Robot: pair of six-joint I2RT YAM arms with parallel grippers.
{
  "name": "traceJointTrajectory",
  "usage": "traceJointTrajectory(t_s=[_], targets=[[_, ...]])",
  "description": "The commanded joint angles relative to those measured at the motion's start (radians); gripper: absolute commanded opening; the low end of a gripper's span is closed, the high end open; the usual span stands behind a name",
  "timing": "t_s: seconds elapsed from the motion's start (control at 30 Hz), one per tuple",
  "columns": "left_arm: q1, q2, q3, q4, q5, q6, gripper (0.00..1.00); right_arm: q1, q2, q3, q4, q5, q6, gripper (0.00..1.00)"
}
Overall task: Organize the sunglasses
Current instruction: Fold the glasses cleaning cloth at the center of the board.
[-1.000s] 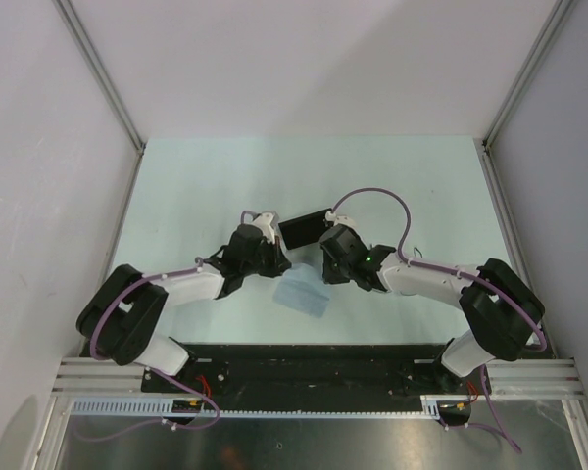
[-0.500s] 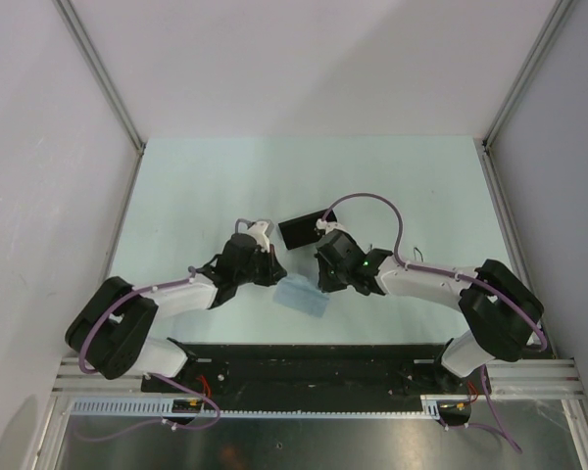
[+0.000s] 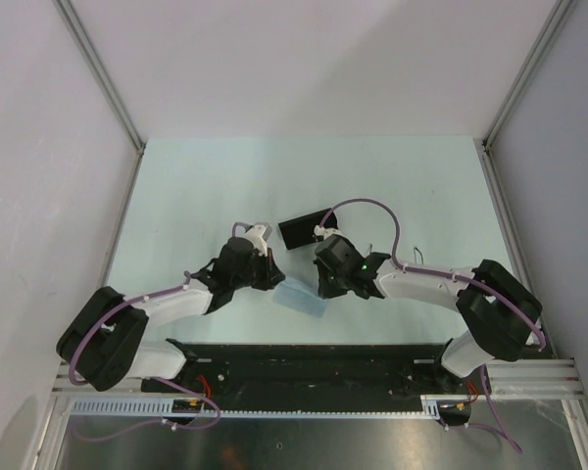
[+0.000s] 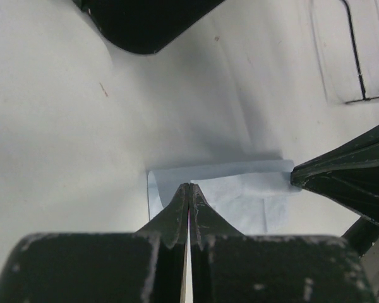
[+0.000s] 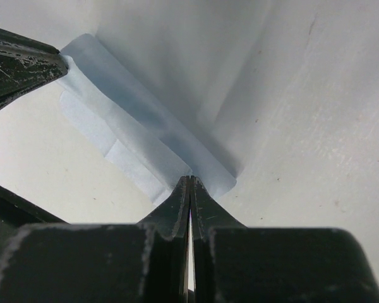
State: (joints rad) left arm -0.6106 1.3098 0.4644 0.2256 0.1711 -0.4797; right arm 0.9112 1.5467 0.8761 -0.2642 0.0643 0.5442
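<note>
The light blue cloth (image 3: pixel 302 298) lies folded on the table between my two grippers. My left gripper (image 3: pixel 271 280) is shut on one corner of the cloth (image 4: pixel 240 189), and my right gripper (image 3: pixel 323 285) is shut on the opposite corner (image 5: pixel 145 139). Each wrist view shows the other gripper's fingertip at the cloth's far corner. The sunglasses (image 3: pixel 413 258), thin dark wire, lie on the table right of the right gripper, apart from both. One lens shows at the top right of the left wrist view (image 4: pixel 348 57).
The black oblong case (image 3: pixel 304 230) lies just beyond the grippers, and its edge shows in the left wrist view (image 4: pixel 145 22). Walls with metal rails enclose the table on the left, right and back. The black base rail runs along the near edge.
Both grippers have moved toward the near edge, drawing the cloth's far edge over the rest of it. The cloth now looks folded and a little narrower.
</note>
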Motion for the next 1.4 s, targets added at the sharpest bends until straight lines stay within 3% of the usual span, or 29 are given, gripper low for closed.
traceJointTrajectory(t_s=[0.0, 0.63, 0.83, 1.1, 1.37], targets=[[-0.011, -0.023, -0.027, -0.002, 0.015, -0.007, 0.00, 0.017, 0.018, -0.012, 0.016, -0.020, -0.012, 0.00], [-0.021, -0.003, -0.046, -0.002, 0.015, -0.011, 0.03, 0.026, 0.027, -0.022, 0.014, -0.012, 0.002, 0.00], [-0.021, -0.017, -0.058, -0.003, -0.001, -0.023, 0.09, 0.032, 0.020, -0.026, 0.022, -0.024, 0.003, 0.09], [-0.021, -0.044, -0.058, -0.020, -0.031, -0.020, 0.45, 0.041, 0.000, -0.028, 0.020, -0.038, 0.007, 0.25], [-0.021, -0.101, -0.035, -0.063, -0.061, -0.016, 0.51, 0.040, -0.051, -0.028, 0.019, -0.046, 0.020, 0.36]])
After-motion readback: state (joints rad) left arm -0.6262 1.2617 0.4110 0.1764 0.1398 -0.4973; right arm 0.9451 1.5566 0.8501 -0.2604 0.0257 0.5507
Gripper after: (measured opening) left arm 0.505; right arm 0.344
